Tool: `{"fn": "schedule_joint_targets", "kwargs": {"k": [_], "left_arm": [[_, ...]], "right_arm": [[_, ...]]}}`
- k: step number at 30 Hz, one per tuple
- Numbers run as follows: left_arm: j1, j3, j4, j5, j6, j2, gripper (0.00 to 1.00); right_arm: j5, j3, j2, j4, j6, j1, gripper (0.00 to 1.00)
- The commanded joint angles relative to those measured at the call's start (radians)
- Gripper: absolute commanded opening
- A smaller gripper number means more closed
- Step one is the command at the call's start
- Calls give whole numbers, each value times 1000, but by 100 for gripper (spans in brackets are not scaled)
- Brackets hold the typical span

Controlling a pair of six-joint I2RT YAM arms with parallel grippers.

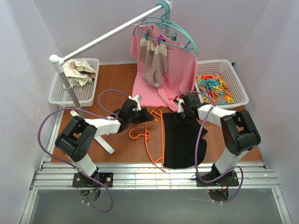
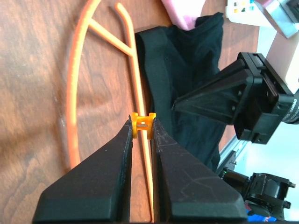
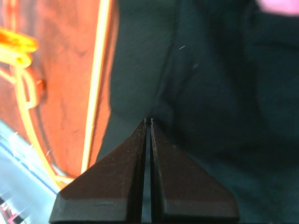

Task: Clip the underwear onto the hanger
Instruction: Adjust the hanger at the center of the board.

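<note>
Underwear (image 1: 180, 137) lies flat on the bench (image 1: 117, 74) at the centre of the top view, its left edge just beside the long straight bar of the orange hanger (image 2: 71, 107), which lies flat too. The step in hand looks like bringing cloth and clip together. The left end effector (image 2: 142, 130) is clamped on a small orange clothespin (image 2: 142, 120) held right over that bar. The right end effector (image 3: 148, 122) has its fingers pressed together at a puckered fold near the garment's upper left edge, apparently pinching it. Next, I judge, the pinched edge must be drawn over the bar so that the clothespin can bite both at once, which calls for the clothespin's mouth to be open and lined up across the bar. Room is tight: the two end effectors stand near each other, and the pink shirt (image 1: 177, 79) hangs down close above the garment's top. Bare bench opens left of the hanger, toward the lower left of the left wrist view.
</note>
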Motion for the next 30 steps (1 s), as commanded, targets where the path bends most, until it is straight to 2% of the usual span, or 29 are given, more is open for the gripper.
{"fn": "schedule_joint_targets", "kwargs": {"k": [1, 15, 30], "left_arm": [[-7, 31, -28, -36, 33, 6, 0], [-8, 82, -34, -40, 53, 81, 0], [-8, 53, -40, -122, 40, 46, 0]], "right_arm": [[63, 52, 26, 56, -16, -1, 1], [77, 118, 139, 62, -27, 95, 1], [109, 179, 103, 10, -18, 110, 1]]}}
